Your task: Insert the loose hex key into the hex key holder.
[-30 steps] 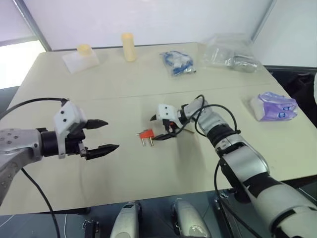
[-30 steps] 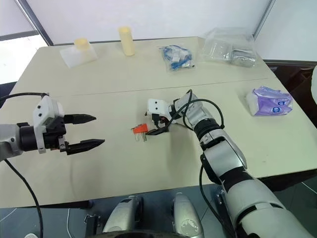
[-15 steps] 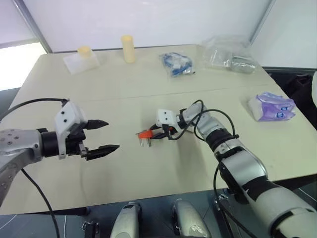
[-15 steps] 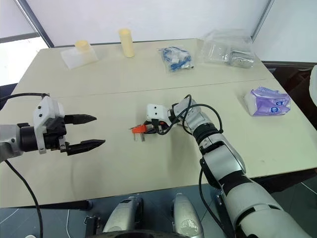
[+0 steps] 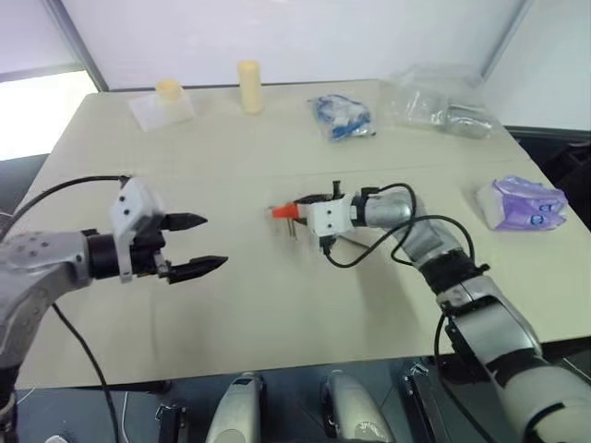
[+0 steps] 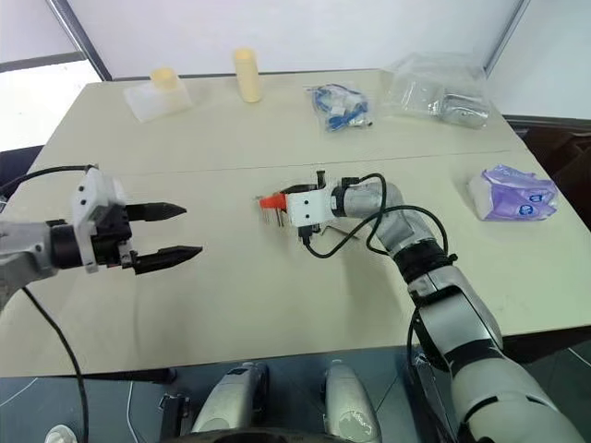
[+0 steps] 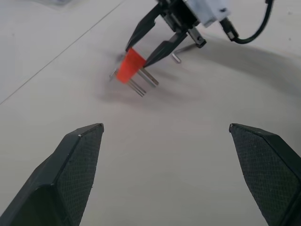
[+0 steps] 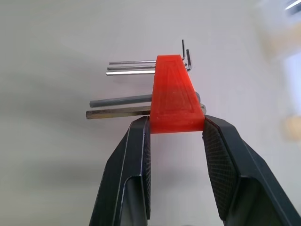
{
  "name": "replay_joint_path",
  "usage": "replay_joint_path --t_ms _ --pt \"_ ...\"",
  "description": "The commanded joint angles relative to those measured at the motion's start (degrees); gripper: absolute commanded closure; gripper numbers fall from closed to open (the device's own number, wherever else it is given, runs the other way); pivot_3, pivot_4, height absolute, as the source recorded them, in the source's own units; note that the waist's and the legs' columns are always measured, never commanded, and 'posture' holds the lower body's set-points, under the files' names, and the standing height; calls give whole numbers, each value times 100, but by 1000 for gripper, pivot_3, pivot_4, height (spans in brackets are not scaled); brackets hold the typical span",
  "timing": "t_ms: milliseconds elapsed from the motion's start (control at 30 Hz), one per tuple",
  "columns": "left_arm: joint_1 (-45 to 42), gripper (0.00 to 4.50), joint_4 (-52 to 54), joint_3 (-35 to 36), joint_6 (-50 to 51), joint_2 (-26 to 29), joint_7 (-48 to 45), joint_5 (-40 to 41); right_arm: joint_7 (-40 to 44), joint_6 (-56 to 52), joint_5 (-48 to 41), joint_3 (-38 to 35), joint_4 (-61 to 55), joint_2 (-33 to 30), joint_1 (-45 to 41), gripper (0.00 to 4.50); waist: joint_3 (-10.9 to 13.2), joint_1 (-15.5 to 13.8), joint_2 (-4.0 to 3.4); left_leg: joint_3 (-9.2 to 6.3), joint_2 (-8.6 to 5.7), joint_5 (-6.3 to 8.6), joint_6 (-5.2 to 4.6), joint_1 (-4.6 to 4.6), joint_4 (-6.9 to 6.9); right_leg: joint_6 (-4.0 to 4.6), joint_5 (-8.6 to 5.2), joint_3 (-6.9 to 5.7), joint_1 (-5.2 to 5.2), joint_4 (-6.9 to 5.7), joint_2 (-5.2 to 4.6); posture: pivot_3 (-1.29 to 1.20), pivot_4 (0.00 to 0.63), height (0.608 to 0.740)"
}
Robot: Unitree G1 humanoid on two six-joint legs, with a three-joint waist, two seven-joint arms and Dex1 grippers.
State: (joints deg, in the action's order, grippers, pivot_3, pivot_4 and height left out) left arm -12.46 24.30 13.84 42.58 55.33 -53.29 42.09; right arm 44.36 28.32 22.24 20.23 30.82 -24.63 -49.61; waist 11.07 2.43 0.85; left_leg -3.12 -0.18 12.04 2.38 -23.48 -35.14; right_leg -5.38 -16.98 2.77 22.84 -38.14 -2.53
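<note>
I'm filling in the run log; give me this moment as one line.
right gripper: shut on red plastic hex key holder, off table | left gripper: open, empty

A pale beige worktop (image 5: 231,305) stands before a plain white wall (image 5: 305,37). A dark slanted frame bar (image 5: 69,41) borders bright daylight at the left; dark floor lies below.

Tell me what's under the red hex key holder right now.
Bare table and shadow; the holder hangs clear, pinched by the right gripper. A short metal rod lies behind the fingers, partly covered.
</note>
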Motion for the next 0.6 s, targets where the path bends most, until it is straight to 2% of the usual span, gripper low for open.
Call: replay_joint_path --t_ms 33,167,333,600 --pt "-533 0 -443 -147 -158 -193 -97 0 -817 569 360 -205 -897 -218 27 3483 1 -1 2 -1 1 0 0 -2 0 0 0 0 2 1 2 0 150 740" --pt "-1299 0 -969 -372 -32 -468 -232 100 -1609 683 657 -389 -1415 -316 170 3483 0 0 4 -1 0 0 0 -2 -3 0 0 -2 -1 0 3 0 150 740" --pt "-2189 0 -1616 -625 169 -770 -515 193 -2757 1040 1474 -476 -1891 -482 164 3483 0 -1 5 0 -3 -1 1 -2 -6 -1 0 -3 -3 -1 6 0 150 740" --pt "-2984 0 -2097 -595 431 -1283 -425 290 -3019 1061 1586 -311 -2108 -426 250 3483 0 9 6 -1 -3 -2 1 -2 -8 -1 0 -2 -3 -4 10 0 150 740"
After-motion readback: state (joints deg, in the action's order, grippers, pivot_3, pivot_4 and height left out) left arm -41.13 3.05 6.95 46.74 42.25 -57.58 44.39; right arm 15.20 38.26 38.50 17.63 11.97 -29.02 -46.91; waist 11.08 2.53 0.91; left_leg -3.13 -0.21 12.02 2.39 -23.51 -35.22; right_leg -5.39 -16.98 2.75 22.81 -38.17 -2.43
